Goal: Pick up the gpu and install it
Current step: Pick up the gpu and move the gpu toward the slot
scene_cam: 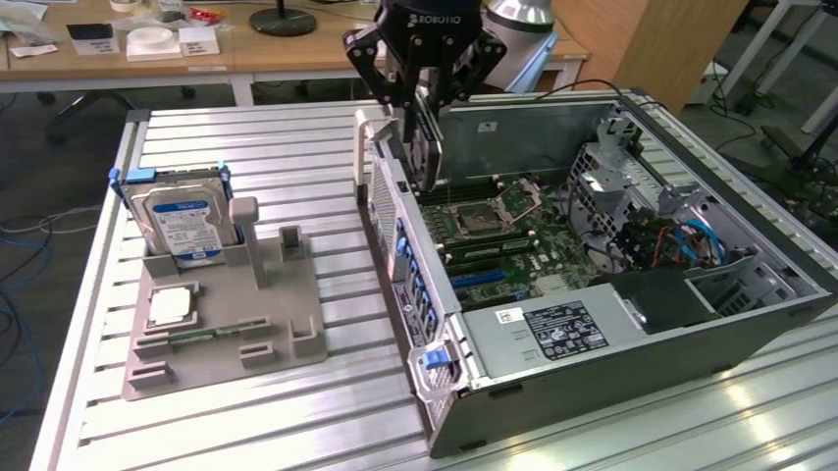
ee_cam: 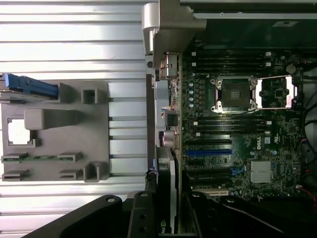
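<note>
The gpu [scene_cam: 429, 147], a thin dark card with a pale metal edge, hangs upright in my gripper [scene_cam: 426, 103], which is shut on its upper part. It hovers over the open computer case [scene_cam: 733, 334], just inside the case's wall on the exterior view's left, above the motherboard [scene_cam: 504, 245]. In the wrist view the gpu [ee_cam: 166, 193] is seen edge-on between my dark fingers [ee_cam: 141, 213], beside the motherboard [ee_cam: 237, 144] and its blue expansion slot [ee_cam: 208, 152]. The card's lower edge is apart from the board.
A grey holder tray [scene_cam: 235, 324] lies on the slatted metal table [scene_cam: 262, 147] at the exterior view's left. It carries an upright hard drive [scene_cam: 183, 221] with a blue-white label and a small square processor chip [scene_cam: 171, 306]. Desks stand behind.
</note>
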`<state>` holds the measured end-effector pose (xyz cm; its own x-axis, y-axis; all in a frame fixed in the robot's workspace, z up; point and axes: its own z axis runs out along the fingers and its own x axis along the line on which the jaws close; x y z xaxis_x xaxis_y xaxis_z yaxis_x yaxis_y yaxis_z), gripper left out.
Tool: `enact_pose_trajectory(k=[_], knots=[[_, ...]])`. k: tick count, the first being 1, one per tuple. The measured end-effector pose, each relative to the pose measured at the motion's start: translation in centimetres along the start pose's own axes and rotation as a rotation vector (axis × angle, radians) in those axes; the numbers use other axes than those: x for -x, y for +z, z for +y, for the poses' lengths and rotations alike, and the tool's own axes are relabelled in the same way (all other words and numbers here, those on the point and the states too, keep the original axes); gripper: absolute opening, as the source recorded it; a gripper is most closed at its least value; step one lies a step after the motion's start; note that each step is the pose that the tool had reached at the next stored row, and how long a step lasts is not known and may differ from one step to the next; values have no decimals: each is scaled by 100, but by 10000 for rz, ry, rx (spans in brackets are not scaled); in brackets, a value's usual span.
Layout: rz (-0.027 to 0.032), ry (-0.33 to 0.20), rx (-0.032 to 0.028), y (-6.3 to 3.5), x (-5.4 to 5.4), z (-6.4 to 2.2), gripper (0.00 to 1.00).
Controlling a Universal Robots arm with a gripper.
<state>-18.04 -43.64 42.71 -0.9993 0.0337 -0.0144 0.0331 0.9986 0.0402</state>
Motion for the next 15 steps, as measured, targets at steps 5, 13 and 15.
enact_pose_trajectory(k=[5,13,15], knots=[[0,1,0,6,55,2,28],[0,0,0,16,123,3,28],[0,-1,0,19,141,4,28]])
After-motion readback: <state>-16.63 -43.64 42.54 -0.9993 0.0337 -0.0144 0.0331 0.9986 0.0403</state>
